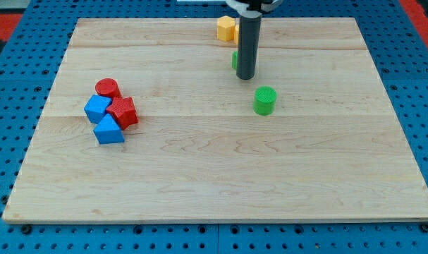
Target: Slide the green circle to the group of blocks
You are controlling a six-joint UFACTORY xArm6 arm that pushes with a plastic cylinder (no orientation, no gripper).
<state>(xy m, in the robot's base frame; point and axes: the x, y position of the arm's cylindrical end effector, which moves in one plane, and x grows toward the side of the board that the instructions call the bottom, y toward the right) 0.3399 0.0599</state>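
A: In the camera view, where does the tool stand?

B: The arm ends in a plain dark rod, so the tool has nothing to open or shut and holds nothing. Its tip (245, 77) rests on the wooden bench (214, 176) near the view's top, right of centre.

A: Does the tip touch any block?

B: It stands apart from the green circle (265, 100), which lies just below it and slightly toward the view's right. A sliver of another green block (235, 60) shows at the rod's left edge; the rod hides most of it, so shape and contact cannot be told.

A: And the group?

B: Well apart, at the view's left: a red circle (108, 87) on top, a blue block (97, 109) and a red block (123, 112) side by side below it, and a blue triangle (108, 131) lowest, all packed together.

A: Anything else?

B: A yellow block (226, 29) sits near the top edge, just left of the rod.
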